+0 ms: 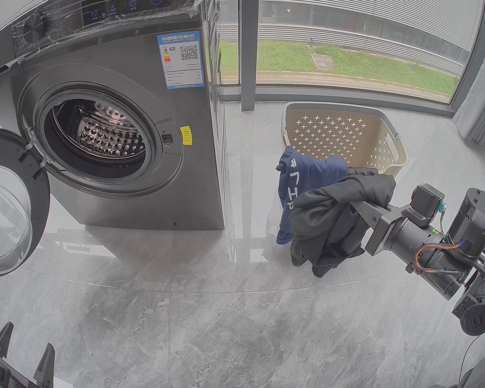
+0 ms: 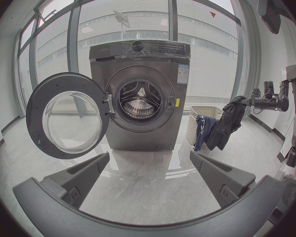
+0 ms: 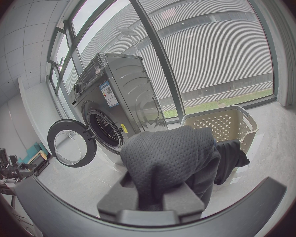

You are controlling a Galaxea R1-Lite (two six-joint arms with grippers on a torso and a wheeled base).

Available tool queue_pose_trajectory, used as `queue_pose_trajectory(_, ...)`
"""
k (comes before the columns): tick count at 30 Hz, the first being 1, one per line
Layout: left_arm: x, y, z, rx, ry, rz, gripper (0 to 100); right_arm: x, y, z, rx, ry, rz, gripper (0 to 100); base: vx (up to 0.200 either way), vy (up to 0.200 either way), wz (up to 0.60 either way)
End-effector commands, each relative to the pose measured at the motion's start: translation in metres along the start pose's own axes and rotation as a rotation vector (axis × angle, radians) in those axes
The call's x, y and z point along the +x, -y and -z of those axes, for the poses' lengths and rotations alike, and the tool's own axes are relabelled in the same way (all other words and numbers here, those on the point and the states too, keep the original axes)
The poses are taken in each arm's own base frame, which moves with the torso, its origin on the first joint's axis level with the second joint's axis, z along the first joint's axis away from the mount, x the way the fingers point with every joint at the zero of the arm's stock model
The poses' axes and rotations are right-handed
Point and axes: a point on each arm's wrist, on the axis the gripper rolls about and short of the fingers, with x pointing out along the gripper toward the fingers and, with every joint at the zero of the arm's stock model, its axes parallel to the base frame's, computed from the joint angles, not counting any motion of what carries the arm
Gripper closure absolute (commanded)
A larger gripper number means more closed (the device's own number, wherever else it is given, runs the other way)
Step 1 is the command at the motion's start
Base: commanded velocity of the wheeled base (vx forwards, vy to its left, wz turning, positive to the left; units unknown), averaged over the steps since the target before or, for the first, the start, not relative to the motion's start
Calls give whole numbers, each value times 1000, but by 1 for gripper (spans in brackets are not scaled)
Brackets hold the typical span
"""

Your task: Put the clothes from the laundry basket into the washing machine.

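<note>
1. Clothing is seen lifted at the laundry basket (image 1: 342,136): a dark grey garment (image 1: 334,216) is pinched between the closed fingers of the right gripper (image 1: 367,210) and hangs in folds just in front of the basket's near rim.
2. A navy blue garment (image 1: 304,176) is draped over that same rim, trailing down the basket's outside wall and touching the grey one.
3. The basket is set on the grey stone floor (image 1: 199,308) by the window, just beside the right side of the washing machine (image 1: 194,152).
4. The machine's round door (image 1: 8,206) is swung wide to the left, and the steel drum (image 1: 105,133) is exposed.
5. The left gripper (image 2: 148,157) is held high over the floor in front of the machine, fingers spread wide, nothing gripped.
</note>
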Motion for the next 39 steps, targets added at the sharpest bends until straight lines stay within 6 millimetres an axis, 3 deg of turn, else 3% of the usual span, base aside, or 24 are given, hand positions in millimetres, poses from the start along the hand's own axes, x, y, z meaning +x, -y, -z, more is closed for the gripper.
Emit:
queue_pose_trajectory(1,0,0,4,-1,-6,0,0,0,-1,0,0,-1,-3,100,0,200,0)
queue_pose_trajectory(23,0,0,4,-1,-6,0,0,0,-1,1,0,-5,-10,100,0,200,0)
queue_pose_trajectory(39,0,0,4,-5,-6,0,0,-1,-2,2,0,-7,-11,100,0,0,0)
